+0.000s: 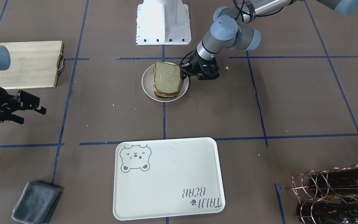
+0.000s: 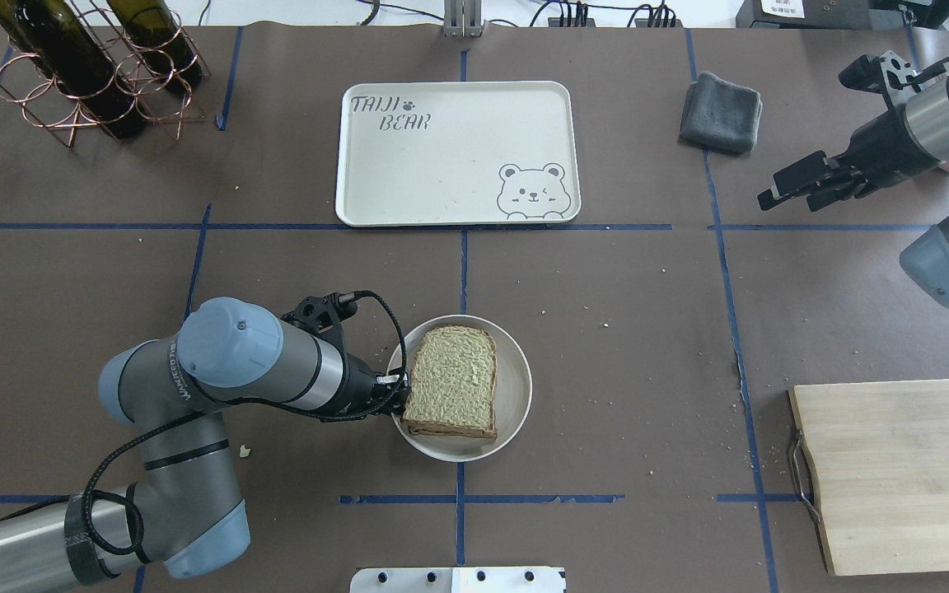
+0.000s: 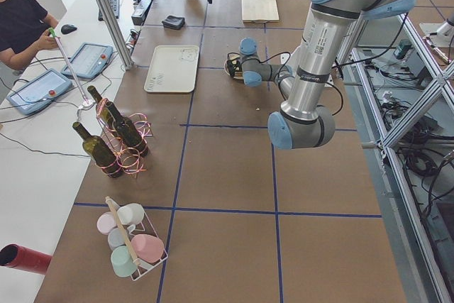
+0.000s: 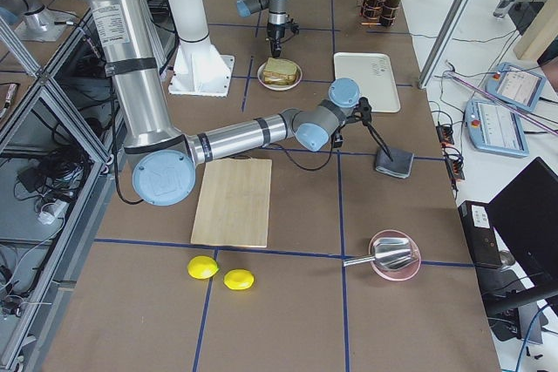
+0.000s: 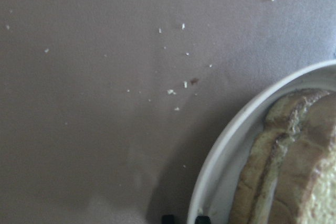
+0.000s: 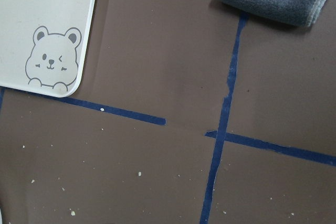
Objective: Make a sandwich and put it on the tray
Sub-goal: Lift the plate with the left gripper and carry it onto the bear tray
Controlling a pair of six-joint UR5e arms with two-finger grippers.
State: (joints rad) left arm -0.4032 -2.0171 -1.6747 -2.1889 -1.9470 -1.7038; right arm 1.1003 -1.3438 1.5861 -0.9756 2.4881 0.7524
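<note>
Two bread slices stacked as the sandwich point(image 2: 451, 380) sit on a small round white plate point(image 2: 516, 387) near the robot's side of the table point(image 2: 647, 329), well apart from the cream bear-print tray point(image 2: 441, 165) across it. The left gripper point(image 1: 185, 74) is low at the plate's edge beside the crust. In the wrist view its dark fingertips point(image 5: 168, 217) show close together on either side of the rim, so the jaws look narrow and appear to pinch it. The right gripper point(image 1: 33, 116) hangs off to the side near the wooden cutting board point(image 1: 26, 63), jaws spread and empty.

The sandwich is likely light, soft and easily crushed. Its layers are only stacked, so the top slice or filling could slide if tipped. The stiff plate rim looks the safer hold, though smooth and one-sided, and the plate would need to travel level. Gripping the bread itself would call for a gentle squeeze across the firmer crust edges.
</note>
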